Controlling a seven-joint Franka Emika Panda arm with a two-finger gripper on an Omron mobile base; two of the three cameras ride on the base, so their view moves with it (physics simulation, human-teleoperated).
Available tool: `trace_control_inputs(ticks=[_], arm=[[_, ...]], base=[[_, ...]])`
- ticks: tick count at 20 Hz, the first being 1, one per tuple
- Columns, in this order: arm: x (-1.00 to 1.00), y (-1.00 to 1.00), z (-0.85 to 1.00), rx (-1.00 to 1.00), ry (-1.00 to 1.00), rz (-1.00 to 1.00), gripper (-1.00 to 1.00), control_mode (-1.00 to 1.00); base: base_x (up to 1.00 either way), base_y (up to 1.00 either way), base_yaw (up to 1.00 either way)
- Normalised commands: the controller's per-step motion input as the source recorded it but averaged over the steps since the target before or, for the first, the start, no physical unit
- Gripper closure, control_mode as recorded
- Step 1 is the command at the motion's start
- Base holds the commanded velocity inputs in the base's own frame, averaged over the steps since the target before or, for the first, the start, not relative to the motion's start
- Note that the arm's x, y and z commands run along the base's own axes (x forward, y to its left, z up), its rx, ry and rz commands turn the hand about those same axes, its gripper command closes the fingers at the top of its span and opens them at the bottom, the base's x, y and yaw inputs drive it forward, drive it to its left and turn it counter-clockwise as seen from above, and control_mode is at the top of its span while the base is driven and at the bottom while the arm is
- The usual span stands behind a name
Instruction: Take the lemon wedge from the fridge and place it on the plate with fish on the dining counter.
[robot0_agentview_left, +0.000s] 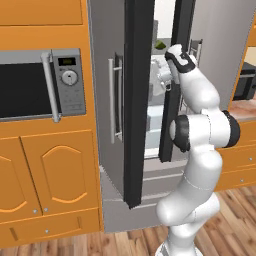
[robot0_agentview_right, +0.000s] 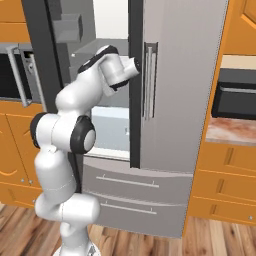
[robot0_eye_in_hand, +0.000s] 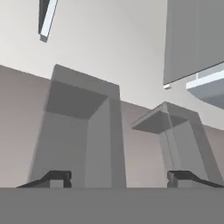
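The fridge (robot0_agentview_left: 112, 100) stands with only its left door swung open, and the white arm reaches in at upper-shelf height; in the left base view a small green thing (robot0_agentview_left: 160, 45) sits on a shelf at about ten o'clock from the wrist, just beside it, too small to tell whether it is the lemon wedge. The gripper (robot0_eye_in_hand: 118, 178) points into the fridge interior; in the hand view its two dark fingertips (robot0_eye_in_hand: 57, 178) rise at seven o'clock and five o'clock, set well apart with nothing between them, so the hand stands wide and holds nothing. Ahead of the tips stand two grey shelf bins (robot0_eye_in_hand: 81, 127), one to the left, the other to the right, both seen tilted because the hand is rolled; no yellow-green wedge can be made out among them. In the right base view the hand itself is visible at the dark edge of the right door (robot0_agentview_right: 135, 85); the microwave (robot0_agentview_left: 40, 85) lies at nine o'clock of the fridge in the left base view.
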Motion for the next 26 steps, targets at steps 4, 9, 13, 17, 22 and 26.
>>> trace_control_inputs(ticks=[4, 9, 13, 17, 22, 26], arm=[[0.0, 1.0, -0.55, -0.08, -0.17, 0.07, -1.0, -1.0], [0.06, 0.86, -0.44, 0.12, -0.12, 0.01, -1.0, -1.0], [0.0, 0.12, -0.2, -0.03, 0.04, 0.02, -1.0, -1.0], [0.0, 1.0, -0.99, -0.66, -0.01, 0.03, -1.0, -1.0], [0.0, 1.0, -0.98, -0.73, 0.0, 0.0, -1.0, -1.0], [-0.3, 0.81, -0.4, -0.53, -0.26, 0.0, -1.0, -1.0]], base=[[0.0, 0.0, 0.0], [0.0, 0.0, 0.0], [0.0, 0.0, 0.0], [0.0, 0.0, 0.0], [0.0, 0.0, 0.0], [0.0, 0.0, 0.0]])
